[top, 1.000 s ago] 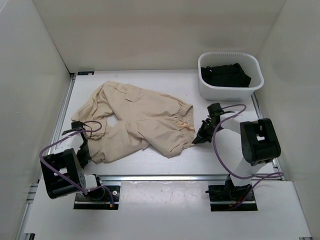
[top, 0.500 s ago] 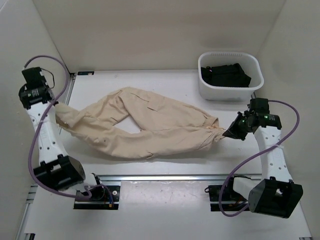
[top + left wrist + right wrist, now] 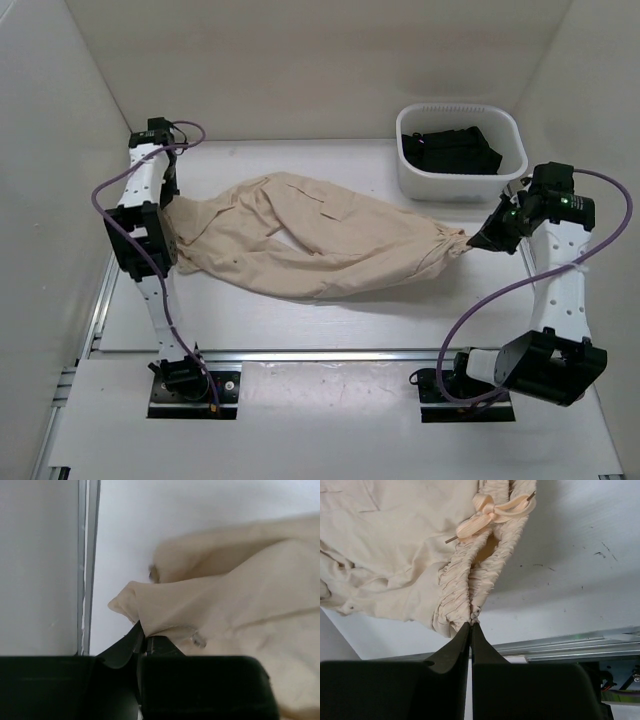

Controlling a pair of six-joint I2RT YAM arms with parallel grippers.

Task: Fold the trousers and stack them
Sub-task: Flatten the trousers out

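Pinching a bunched corner of cloth, the left fingers [image 3: 125, 651] were pressed fully together on one end of the trousers [image 3: 320, 240]. Whether that corner was a leg hem could not be told from the blurred wrist view. The right fingers [image 3: 456, 650] were likewise shut tight, clamped on the gathered elastic waistband [image 3: 465, 580] just below the drawstring bow [image 3: 487, 512].

Between these two holds the trousers were drawn out lengthwise across the middle of the counter [image 3: 300, 325]. Both ends were raised, and the middle sagged towards the surface. The opposed grips were judged to serve one purpose: tension from both ends pulls out the wrinkles and lays the legs along one line, so that a clean fold can be made. The legs were seen overlapping, one partly crossed over the other, so the garment was judged straightened but not yet flat, and no fold had been made.

At the far right corner a white bin [image 3: 452, 186] was seen, with black garments [image 3: 450, 150] inside. It stood just behind the right fingers and was not touched by the trousers.
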